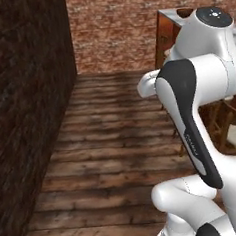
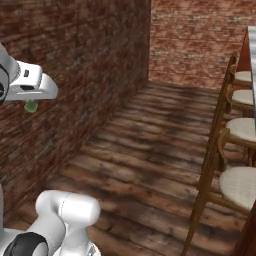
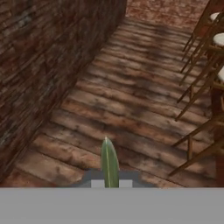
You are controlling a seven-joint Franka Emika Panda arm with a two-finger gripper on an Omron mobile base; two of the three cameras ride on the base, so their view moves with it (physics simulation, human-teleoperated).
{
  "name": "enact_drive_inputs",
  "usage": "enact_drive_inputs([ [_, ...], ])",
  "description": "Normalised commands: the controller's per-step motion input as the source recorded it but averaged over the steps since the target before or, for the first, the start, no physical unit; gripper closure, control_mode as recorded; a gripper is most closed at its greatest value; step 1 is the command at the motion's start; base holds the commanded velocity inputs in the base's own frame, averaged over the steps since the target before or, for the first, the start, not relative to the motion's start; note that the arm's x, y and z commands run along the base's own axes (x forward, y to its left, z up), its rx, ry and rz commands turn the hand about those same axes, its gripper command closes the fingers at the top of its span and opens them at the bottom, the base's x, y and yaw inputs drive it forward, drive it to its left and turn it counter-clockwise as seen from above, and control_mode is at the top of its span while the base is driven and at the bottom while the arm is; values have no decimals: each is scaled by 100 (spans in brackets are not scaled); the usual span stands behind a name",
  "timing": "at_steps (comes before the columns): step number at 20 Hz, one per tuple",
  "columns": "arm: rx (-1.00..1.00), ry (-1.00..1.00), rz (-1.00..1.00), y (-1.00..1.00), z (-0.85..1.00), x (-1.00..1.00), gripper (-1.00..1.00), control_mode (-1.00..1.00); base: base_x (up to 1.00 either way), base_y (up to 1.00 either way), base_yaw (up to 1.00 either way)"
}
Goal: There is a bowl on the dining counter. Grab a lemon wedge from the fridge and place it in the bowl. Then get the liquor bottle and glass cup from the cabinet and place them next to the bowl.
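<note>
Above the plank floor (image 3: 131,87), beside the brick wall (image 2: 75,65), my gripper (image 3: 108,181) is closed on the lemon wedge (image 3: 109,164), which stands up between the finger tips in the hand view as a narrow yellow-green sliver, its long axis running straight up from them; the right base view shows it as a small green piece (image 2: 31,106) hanging under my hand. The stools (image 2: 235,185) lined up to my right suggest, as I judge it, that the dining counter and its bowl lie that way, so the carry should swing rightward, away from the wall.
</note>
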Motion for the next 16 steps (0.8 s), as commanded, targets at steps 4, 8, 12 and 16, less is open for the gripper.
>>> enact_drive_inputs([
  [4,0,0,0,0,0,0,100,100,100,19,-47],
  [8,0,0,0,0,0,0,100,100,100,26,-47],
  [12,0,0,0,0,0,0,100,100,100,33,-44],
  [16,0,0,0,0,0,0,100,100,100,47,-40],
])
